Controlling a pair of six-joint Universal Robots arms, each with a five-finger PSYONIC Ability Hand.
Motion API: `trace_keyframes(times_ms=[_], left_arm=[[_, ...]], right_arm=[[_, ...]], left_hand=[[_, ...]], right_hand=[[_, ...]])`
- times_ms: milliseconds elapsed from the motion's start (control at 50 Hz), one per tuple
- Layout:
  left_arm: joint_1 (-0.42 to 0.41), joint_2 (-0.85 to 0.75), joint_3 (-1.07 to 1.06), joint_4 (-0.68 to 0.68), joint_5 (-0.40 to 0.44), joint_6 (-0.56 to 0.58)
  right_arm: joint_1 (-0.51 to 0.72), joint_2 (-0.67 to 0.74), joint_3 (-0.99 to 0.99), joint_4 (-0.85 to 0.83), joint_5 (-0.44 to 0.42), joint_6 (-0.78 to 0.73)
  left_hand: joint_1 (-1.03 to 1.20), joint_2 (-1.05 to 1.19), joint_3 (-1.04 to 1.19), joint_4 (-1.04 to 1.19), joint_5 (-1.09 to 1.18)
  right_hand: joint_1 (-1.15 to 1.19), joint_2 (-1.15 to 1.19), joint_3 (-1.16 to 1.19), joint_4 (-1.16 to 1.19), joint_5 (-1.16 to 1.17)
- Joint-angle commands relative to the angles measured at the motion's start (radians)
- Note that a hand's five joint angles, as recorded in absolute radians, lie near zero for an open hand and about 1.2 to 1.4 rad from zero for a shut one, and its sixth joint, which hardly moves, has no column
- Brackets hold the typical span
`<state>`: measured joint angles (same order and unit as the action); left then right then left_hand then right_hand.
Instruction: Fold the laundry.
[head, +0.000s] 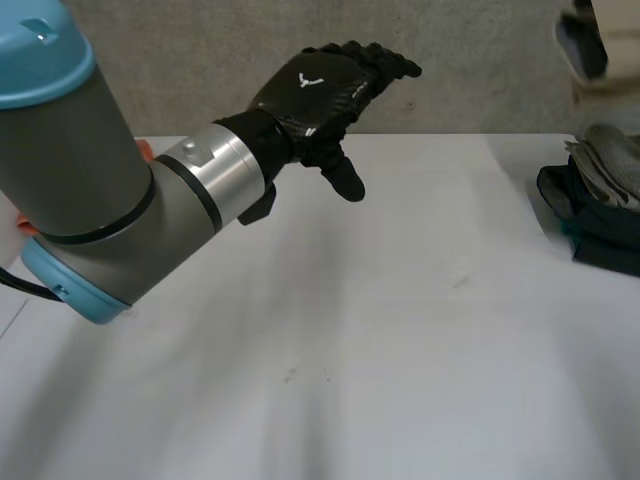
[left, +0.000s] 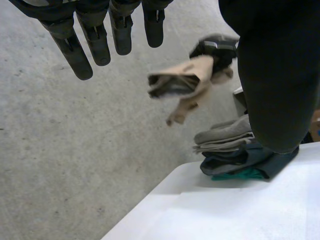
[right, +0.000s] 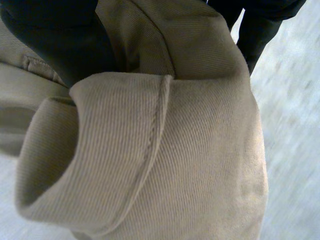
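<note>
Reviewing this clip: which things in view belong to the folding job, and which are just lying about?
Job: tan garment, gripped by the right hand; folded stack at the edge of the white table; left hand, open and empty.
Lying about: orange object behind the left arm, mostly hidden.

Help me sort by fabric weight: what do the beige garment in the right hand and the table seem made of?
Beige garment, pinched in the right hand: probably cotton twill, matte, judging by its fine ribbed weave and a stitched seam. Table: smooth white surface with low sheen, perhaps laminate; the look leaves it open.
</note>
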<state>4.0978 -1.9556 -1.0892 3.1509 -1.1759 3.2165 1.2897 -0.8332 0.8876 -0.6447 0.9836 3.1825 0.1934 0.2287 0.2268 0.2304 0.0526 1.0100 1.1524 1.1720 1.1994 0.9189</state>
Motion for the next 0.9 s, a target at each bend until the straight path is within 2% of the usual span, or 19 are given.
trace_keyframes(times_ms=[20, 140, 280, 380, 580, 660, 760, 780, 840, 860, 900], left_arm=[[-0.025, -0.019, -0.001, 0.000, -0.004, 0.002], [-0.030, -0.017, -0.021, 0.001, -0.004, 0.005], [-0.031, -0.017, -0.034, 0.003, -0.008, 0.006], [-0.036, -0.011, -0.034, 0.003, -0.010, 0.006], [-0.047, 0.024, -0.037, 0.003, -0.010, 0.006], [-0.048, 0.040, -0.044, 0.003, -0.010, 0.005], [-0.050, 0.057, -0.061, 0.005, -0.008, 0.003], [-0.051, 0.058, -0.063, 0.005, -0.008, 0.002], [-0.060, 0.063, -0.064, 0.005, -0.008, 0.000], [-0.062, 0.066, -0.064, 0.005, -0.008, 0.000], [-0.062, 0.078, -0.063, 0.006, -0.008, 0.002]], right_arm=[[-0.119, 0.270, -0.104, -0.065, -0.233, 0.076], [-0.174, 0.325, -0.020, -0.159, -0.237, 0.063], [-0.179, 0.315, 0.045, -0.158, -0.250, 0.043], [-0.176, 0.231, 0.085, -0.100, -0.211, 0.043], [-0.182, 0.069, 0.145, 0.069, -0.135, 0.019], [-0.211, -0.006, 0.188, 0.219, -0.117, -0.094], [-0.257, -0.093, 0.186, 0.465, 0.025, -0.333], [-0.262, -0.131, 0.182, 0.524, 0.093, -0.430], [-0.254, -0.193, 0.171, 0.551, 0.196, -0.574], [-0.251, -0.231, 0.168, 0.537, 0.257, -0.651], [-0.234, -0.256, 0.169, 0.510, 0.296, -0.710]], left_hand=[[0.096, 0.061, 0.063, 0.059, 0.063], [0.096, 0.061, 0.063, 0.059, 0.063], [0.096, 0.061, 0.063, 0.059, 0.063], [0.096, 0.061, 0.063, 0.059, 0.063], [0.096, 0.061, 0.063, 0.059, 0.063], [0.096, 0.061, 0.063, 0.059, 0.063], [0.096, 0.061, 0.063, 0.059, 0.063], [0.096, 0.061, 0.063, 0.059, 0.063], [0.096, 0.061, 0.063, 0.059, 0.063], [0.094, 0.058, 0.060, 0.057, 0.060], [0.093, 0.058, 0.060, 0.056, 0.060]], right_hand=[[0.386, 0.244, 0.224, 0.197, 0.303], [0.386, 0.244, 0.224, 0.197, 0.303], [0.386, 0.244, 0.224, 0.197, 0.303], [-0.790, -0.933, -0.952, -0.980, -0.874], [-0.835, -0.978, -0.997, -1.025, -0.919], [-0.835, -0.978, -0.997, -1.025, -0.919], [-0.835, -0.978, -0.997, -1.025, -0.919], [-0.835, -0.978, -0.997, -1.025, -0.919], [-0.835, -0.978, -0.997, -1.025, -0.919], [-0.835, -0.978, -0.997, -1.025, -0.919], [-0.835, -0.978, -0.997, -1.025, -0.919]])
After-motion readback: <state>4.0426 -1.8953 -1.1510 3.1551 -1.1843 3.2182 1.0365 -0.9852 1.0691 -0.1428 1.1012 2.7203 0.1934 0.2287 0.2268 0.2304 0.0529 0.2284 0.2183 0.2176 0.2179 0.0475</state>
